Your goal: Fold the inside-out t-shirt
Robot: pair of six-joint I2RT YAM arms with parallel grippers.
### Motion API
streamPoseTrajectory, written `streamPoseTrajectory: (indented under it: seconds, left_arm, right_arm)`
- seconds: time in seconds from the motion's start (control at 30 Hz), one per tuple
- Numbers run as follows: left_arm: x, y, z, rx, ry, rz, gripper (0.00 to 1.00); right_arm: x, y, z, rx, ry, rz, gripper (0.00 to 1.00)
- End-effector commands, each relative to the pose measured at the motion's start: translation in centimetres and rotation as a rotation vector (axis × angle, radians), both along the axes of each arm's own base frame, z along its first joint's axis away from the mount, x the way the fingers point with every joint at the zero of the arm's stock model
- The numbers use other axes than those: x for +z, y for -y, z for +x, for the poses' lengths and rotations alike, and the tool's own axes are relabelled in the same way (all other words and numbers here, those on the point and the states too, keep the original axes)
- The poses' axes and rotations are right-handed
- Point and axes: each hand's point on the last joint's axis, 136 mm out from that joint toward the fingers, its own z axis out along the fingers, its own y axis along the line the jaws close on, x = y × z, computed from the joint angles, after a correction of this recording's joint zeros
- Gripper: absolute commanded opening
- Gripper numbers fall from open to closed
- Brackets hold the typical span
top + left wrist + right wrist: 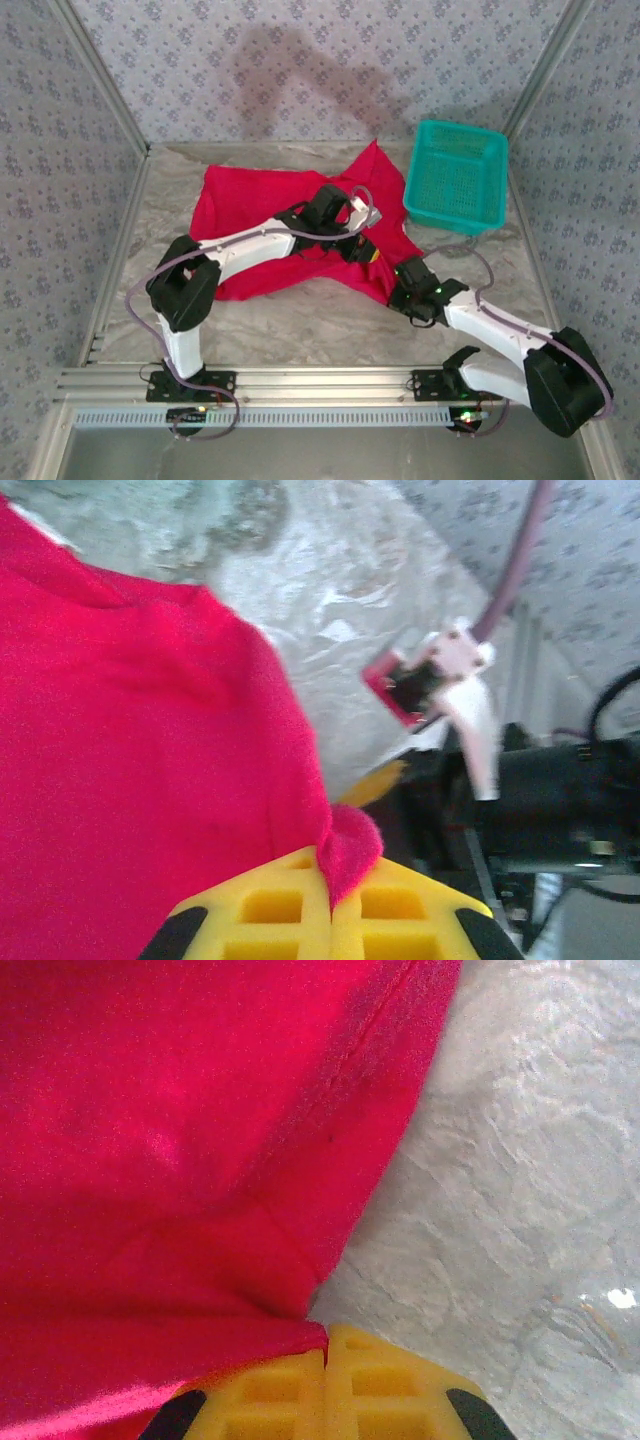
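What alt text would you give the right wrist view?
Yellow fingers of the right gripper are closed on an edge of the plain bright red cloth t-shirt, which covers the left side; bare grey marbled tabletop lies to the right.

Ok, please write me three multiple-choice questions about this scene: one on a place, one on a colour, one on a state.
1. Where is the basket? A) on the t-shirt B) far right of the table C) near left
2. The t-shirt is: A) red B) blue C) white
3. The left gripper is: A) open B) shut on the basket C) shut on the t-shirt

Answers: B, it sits at the far right, off the cloth; A, the cloth is bright red in every view; C, its yellow fingers pinch a red fold.
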Motion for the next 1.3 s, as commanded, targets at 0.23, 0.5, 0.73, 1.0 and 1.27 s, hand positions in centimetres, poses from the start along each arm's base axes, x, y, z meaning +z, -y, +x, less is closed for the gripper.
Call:
streamPoseTrajectory:
  seconds: [0.23, 0.5, 0.73, 1.0, 1.27]
  left_arm:
    - [1.5, -0.2, 0.4, 0.045, -0.336, -0.254, 0.0]
    - [0.2, 0.2, 0.9, 0.072, -0.407, -0.258, 0.0]
    - [0.1, 0.4, 1.1, 0.079, -0.433, -0.268, 0.0]
    - [-0.2, 0.2, 0.9, 0.081, -0.445, -0.265, 0.0]
    - [0.0, 0.5, 1.2, 0.093, -0.477, -0.31, 0.0]
  right_arm:
    - [6.8, -1.8, 0.3, 0.108, 0.166, 0.101, 0.27]
    - [8.3, -6.1, 1.0, 0.176, 0.272, 0.313, 0.33]
    - [8.2, -6.1, 3.5, 0.153, 0.297, 0.211, 0.44]
    - [8.0, -4.7, 5.9, 0.063, 0.317, 0.158, 0.41]
    - [8.4, -4.9, 7.3, -0.055, 0.318, 0.237, 0.34]
